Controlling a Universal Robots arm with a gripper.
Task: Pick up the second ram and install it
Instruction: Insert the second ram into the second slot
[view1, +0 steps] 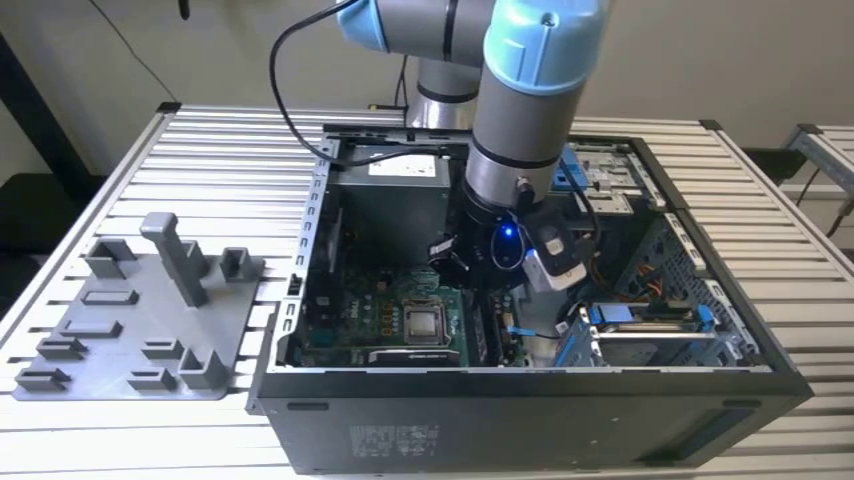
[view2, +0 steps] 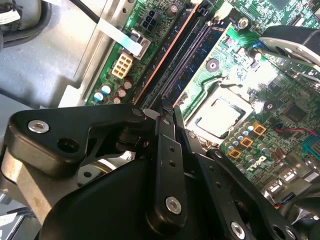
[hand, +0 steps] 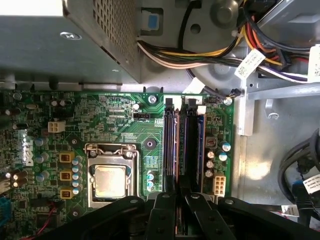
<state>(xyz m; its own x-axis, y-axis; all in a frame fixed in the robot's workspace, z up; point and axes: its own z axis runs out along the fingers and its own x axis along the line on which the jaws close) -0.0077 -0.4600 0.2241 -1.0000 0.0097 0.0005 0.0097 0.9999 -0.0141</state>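
Black gripper (hand: 181, 212) fingers fill your foreground, jaws nearly together over the memory slots (hand: 181, 145) on the motherboard (hand: 115, 125). You look to be seating the second ram (hand: 170, 145), already in its slot beside the processor (hand: 111, 180); next needs firm, even downward pressure.

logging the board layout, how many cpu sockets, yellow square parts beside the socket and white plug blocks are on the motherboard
cpu socket: 1
yellow square parts: 3
white plug blocks: 2
total: 6
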